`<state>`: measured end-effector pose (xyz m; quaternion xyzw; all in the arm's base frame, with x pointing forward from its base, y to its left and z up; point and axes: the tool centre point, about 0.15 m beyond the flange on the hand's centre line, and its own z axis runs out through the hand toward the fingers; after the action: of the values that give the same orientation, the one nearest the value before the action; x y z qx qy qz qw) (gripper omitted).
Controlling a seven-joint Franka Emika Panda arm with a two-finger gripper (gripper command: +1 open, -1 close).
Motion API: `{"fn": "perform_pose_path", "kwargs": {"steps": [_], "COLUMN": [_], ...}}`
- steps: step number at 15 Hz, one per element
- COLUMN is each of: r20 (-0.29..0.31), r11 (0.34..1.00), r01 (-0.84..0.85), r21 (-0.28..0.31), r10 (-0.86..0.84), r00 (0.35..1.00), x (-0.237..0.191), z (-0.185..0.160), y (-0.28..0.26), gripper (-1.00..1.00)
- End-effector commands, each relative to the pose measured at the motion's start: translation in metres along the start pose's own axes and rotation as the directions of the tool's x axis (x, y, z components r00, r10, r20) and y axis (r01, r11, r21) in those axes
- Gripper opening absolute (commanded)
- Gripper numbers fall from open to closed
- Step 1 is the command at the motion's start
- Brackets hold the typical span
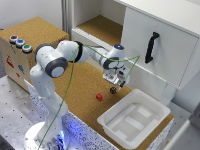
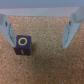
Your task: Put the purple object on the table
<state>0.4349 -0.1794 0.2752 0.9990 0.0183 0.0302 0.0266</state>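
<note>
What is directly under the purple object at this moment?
The purple object rests on the cork-brown table, below the open fingers of the gripper, not lifted. The patch of cork right beneath the block is covered by it and cannot be seen.

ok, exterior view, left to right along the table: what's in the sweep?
Cork-topped box with coloured buttons → small red cube → purple object, on the table just below the end effector → white tray.

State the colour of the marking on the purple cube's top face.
Yellow: a ring-shaped mark on the purple cube, which shows best in the wrist view.
</note>
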Motion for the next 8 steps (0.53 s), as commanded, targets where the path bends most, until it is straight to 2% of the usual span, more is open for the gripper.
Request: {"fn": "perform_pose_path", "kwargs": {"steps": [1, 8], "r20": [-0.122, -0.094], "r11": [0.999, 0.999], "r01": [0.002, 0.043], "r21": [-0.039, 0.017], "r10": [-0.006, -0.042], "r00": [0.993, 0.995], "x": [-0.021, 0.0], "z": [0.006, 0.033], "y": [0.018, 0.007], "gripper": [-1.0, -1.0]}}
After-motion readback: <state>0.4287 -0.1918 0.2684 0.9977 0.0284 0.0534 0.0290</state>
